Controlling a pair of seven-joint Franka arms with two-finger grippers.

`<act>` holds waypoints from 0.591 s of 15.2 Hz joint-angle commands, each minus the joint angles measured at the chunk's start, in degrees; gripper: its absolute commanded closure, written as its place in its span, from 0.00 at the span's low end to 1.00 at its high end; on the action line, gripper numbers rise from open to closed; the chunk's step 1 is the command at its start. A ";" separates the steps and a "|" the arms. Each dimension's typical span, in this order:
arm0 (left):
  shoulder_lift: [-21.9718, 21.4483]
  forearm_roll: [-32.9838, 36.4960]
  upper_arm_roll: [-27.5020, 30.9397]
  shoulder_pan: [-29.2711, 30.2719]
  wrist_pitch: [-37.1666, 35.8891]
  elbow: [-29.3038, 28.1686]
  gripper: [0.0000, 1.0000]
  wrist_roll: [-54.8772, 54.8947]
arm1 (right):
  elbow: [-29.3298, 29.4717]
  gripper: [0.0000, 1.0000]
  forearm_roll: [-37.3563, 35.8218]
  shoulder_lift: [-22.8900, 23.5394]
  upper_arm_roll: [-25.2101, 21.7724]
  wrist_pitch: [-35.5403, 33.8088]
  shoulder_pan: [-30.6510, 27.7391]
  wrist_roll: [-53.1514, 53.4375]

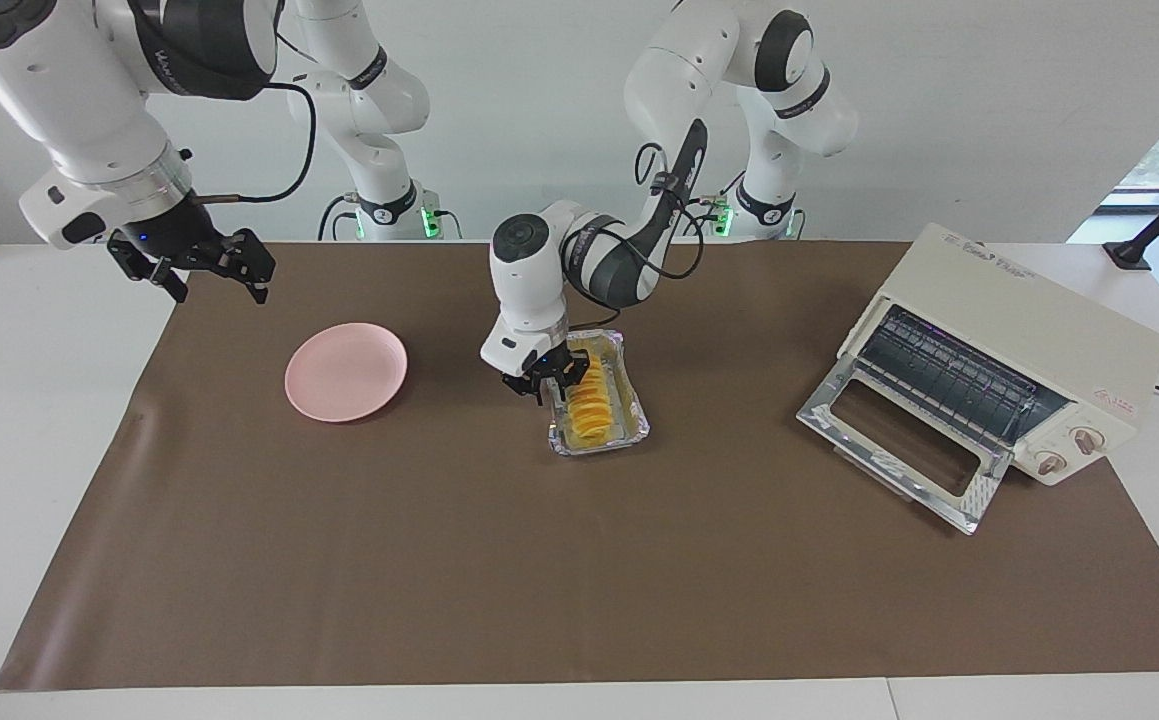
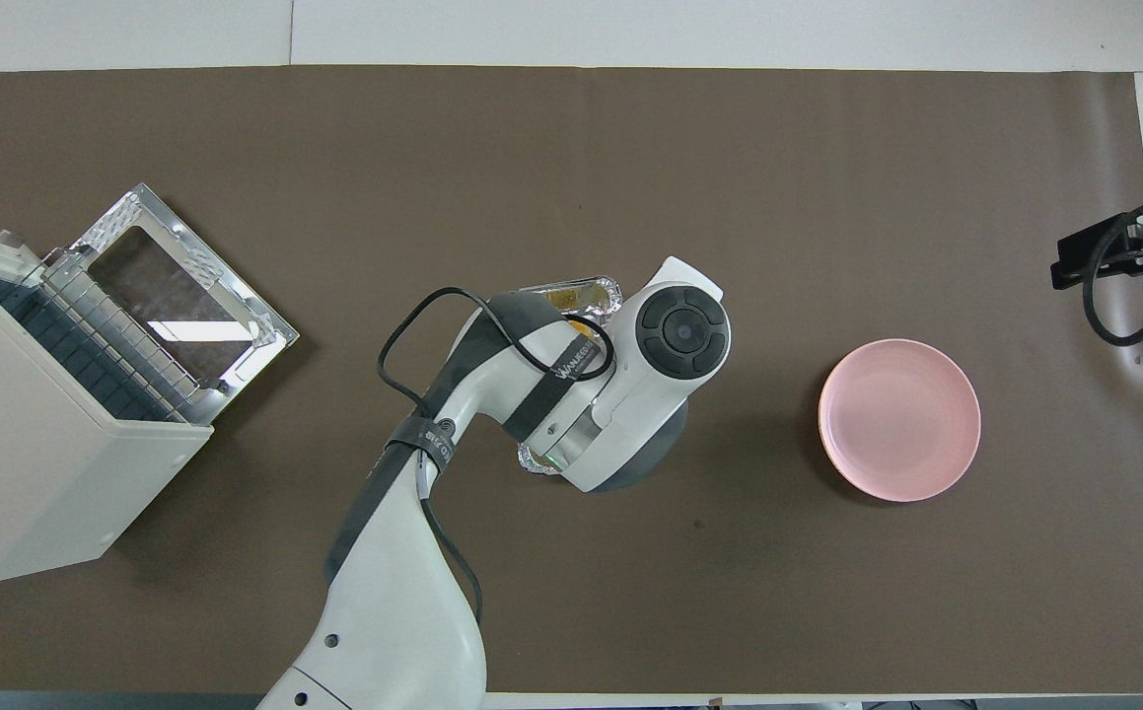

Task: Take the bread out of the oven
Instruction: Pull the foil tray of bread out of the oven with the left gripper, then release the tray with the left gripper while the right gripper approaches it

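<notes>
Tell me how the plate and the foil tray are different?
The plate is round and pink; the foil tray is rectangular, shiny and crinkled. The plate has nothing on it; the tray holds the bread. The plate sits toward the right arm's end; the tray sits mid-table. Both rest on the brown mat.

The facing camera is looking down from high across the table (image 1: 579, 600) toward the robots. The overhead camera is looking steeply down from above their end. Both are covering the whole brown mat (image 2: 571, 592), half a turn apart.
</notes>
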 commanded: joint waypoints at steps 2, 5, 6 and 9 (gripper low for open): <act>-3.39 -4.61 -0.47 4.56 -0.85 0.92 0.00 0.09 | -1.25 0.00 -0.01 -1.13 0.44 0.33 -0.78 -1.29; -9.45 -5.24 -0.38 8.96 -7.25 0.75 0.00 6.57 | -1.43 0.00 0.34 -0.95 0.79 4.80 -0.17 -0.85; -11.73 -5.07 -0.38 10.53 -9.27 0.57 0.00 8.34 | -1.95 0.00 0.34 -0.78 1.14 5.78 0.01 -0.67; -17.01 -4.72 -0.38 17.64 -18.21 0.49 0.00 16.92 | -2.57 0.00 0.34 0.36 1.23 8.24 3.34 -0.23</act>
